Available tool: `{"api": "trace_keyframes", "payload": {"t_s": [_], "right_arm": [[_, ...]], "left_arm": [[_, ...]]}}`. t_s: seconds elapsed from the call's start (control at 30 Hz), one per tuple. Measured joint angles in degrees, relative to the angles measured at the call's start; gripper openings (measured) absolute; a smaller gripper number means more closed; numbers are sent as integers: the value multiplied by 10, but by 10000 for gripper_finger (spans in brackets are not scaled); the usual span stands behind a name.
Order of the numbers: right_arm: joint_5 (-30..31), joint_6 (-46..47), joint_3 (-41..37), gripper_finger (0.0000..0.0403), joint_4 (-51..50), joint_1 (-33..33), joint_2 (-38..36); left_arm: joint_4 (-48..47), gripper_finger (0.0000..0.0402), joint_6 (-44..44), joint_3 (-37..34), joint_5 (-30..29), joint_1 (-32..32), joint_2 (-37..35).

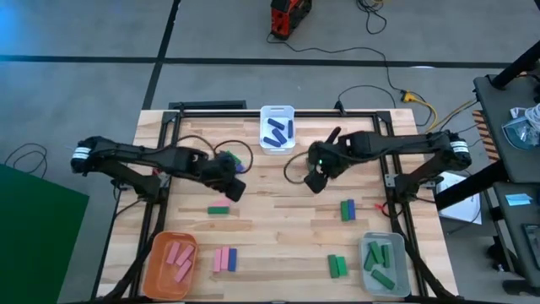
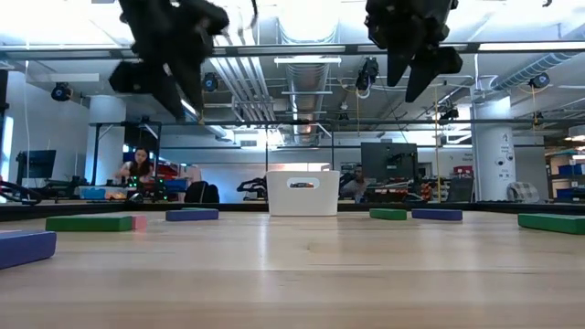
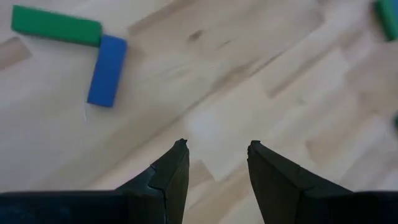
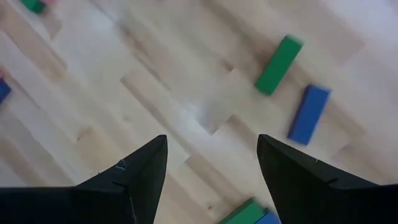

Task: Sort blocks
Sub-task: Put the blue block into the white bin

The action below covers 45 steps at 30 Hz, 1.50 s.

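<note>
Wood-slat table (image 1: 270,219) carries the loose blocks, all placed here relative to the white bin (image 1: 277,128) at its far edge. That bin holds about 3 dark blue blocks (image 1: 278,133). Toward the near edge from it: a green and pink pair lies to the left, and a green and blue pair by the left gripper; a green and blue pair (image 1: 347,209) lies to the right; a pink and blue group (image 1: 224,259) and 2 green blocks (image 1: 337,266) sit closest to the near edge. The orange bin (image 1: 157,274) at the near left corner holds pink blocks; the grey bin (image 1: 403,283) at the near right holds green ones.

Left gripper (image 1: 233,187) hovers above the table, just left of and nearer than the white bin, fingers (image 3: 171,180) spread and holding nothing. Right gripper (image 1: 314,181) hovers to the right, fingers (image 4: 137,180) spread wide, also unladen.

Judgement: blocks look rigid, light, smooth-faced. Pinch across the short width at mid-length; an end grip risks pivoting.

Obstacles: paired blocks touch or nearly so, leaving little finger clearance. A cable (image 1: 291,169) loops beside the right gripper. The low view shows a person (image 2: 139,166) in the room beyond.
</note>
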Motion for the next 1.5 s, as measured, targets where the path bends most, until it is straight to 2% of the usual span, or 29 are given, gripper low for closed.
{"api": "trace_keyframes", "payload": {"t_s": [0.17, 0.5, 0.8, 0.93, 1.27, 1.5], "right_arm": [[-11, -37, 0, 238, 0, -45, -22], [-13, -86, 0, 238, 5, -102, -36], [-13, -116, 0, 238, 5, -114, -36], [-12, -123, 0, 238, 5, -119, -37], [-13, -150, 0, 238, -4, -140, -38], [-12, -155, 0, 238, -4, -146, -38]], "left_arm": [[-10, 142, 23, 0, 36, 45, 49], [-30, 144, 124, 0, 37, 118, 113], [-20, 197, 237, 0, 19, 169, 166], [5, 207, 283, 0, 7, 179, 193], [19, 201, 295, 0, 20, 188, 245], [55, 201, 295, -18, 50, 190, 253]]}}
